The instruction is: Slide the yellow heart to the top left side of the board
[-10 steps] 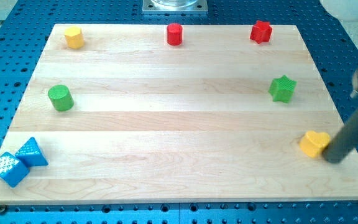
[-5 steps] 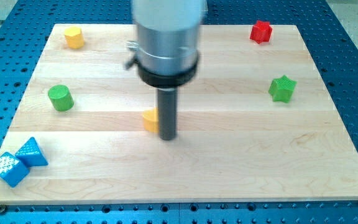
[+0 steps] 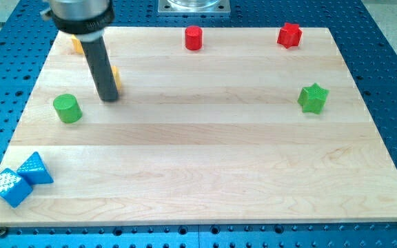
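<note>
**A:** What is on the worktop?

**B:** A pale wooden board lies on a blue perforated table. Along the board's top edge, a red cylinder sits near the middle and a red block, shape unclear, sits near the top right corner. A green star-shaped block is close to the right edge. A green cylinder is near the left edge. At the bottom left corner two blue blocks touch: a blue triangular block and a blue cube that overhangs the board's edge.

**B:** There is also a second yellow block near the top left corner, mostly hidden by the arm, so I cannot tell its shape.

**A:** Where is the yellow heart?

**B:** The yellow heart is in the top left part of the board, below the top edge. Only a thin sliver shows on the right side of the rod, so its outline is hard to make out.

**A:** And the arm?

**B:** There is no gripper, so nothing opens, closes or holds. A dark rod comes down from the top left corner. My tip rests on the board just to the left of the heart, apparently touching it, and up and to the right of the green cylinder.
</note>
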